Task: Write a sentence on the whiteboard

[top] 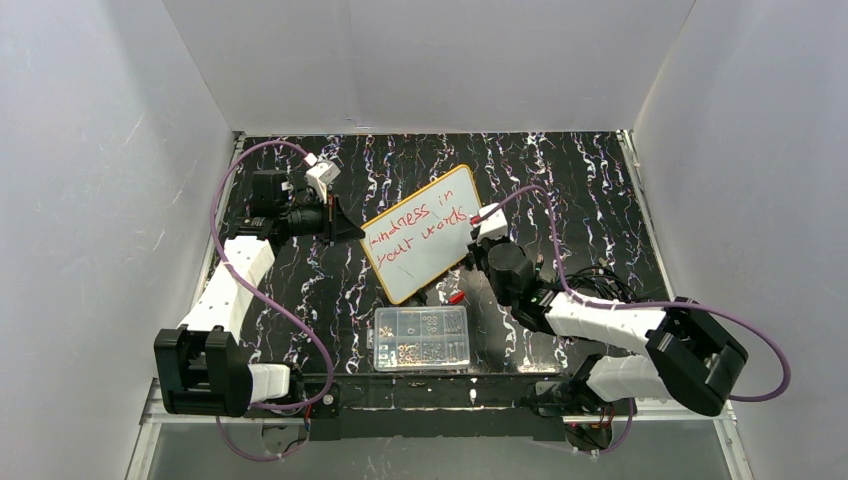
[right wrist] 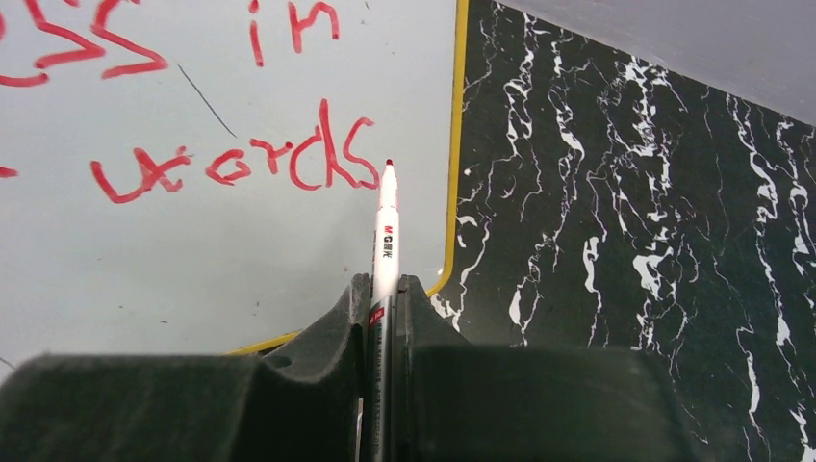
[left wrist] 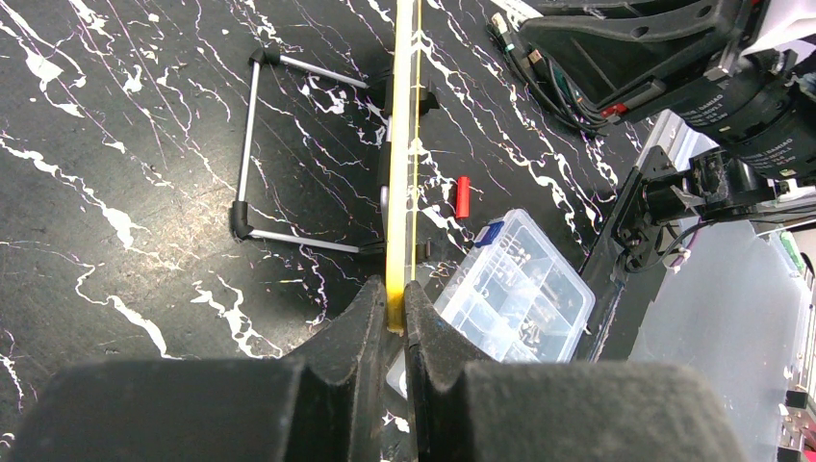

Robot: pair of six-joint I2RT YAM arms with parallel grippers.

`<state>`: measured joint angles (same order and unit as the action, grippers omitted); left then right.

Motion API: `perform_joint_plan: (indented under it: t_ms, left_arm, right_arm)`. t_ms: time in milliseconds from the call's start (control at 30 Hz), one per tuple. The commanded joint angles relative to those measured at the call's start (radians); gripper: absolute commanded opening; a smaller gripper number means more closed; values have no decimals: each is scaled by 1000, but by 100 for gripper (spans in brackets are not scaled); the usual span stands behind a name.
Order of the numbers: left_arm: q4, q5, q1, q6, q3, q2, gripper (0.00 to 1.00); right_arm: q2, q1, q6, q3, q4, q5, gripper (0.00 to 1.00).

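Whiteboard [top: 413, 279] stands tilted on the table [top: 600, 200], with the red sentence [top: 420, 228] across it.
The left wrist and top external views show the left gripper [left wrist: 396, 318] clamped on its yellow rim. The right wrist view shows the right gripper [right wrist: 385, 289] clamped on a marker [right wrist: 387, 221], tip near "words".

overhead, two wrist close-ups on whiteboard [top: 421, 268]

sentence [right wrist: 227, 166] cut off at left edge, marker [right wrist: 386, 236] barrel hidden between jaws, box [top: 422, 338] contents indistinct
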<state>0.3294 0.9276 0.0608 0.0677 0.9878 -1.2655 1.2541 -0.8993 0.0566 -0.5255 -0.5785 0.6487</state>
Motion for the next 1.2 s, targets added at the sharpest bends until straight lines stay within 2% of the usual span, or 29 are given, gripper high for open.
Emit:
perform_joint_plan:
  t_ms: [0, 1167]
  left_arm:
    - [-6, 42, 2, 12, -8, 49, 0]
    - [-6, 43, 2, 13, -9, 46, 0]
  right_arm:
    - [33, 4, 12, -24, -38, 63, 1]
    - [145, 46, 34, -65, -114, -23, 1]
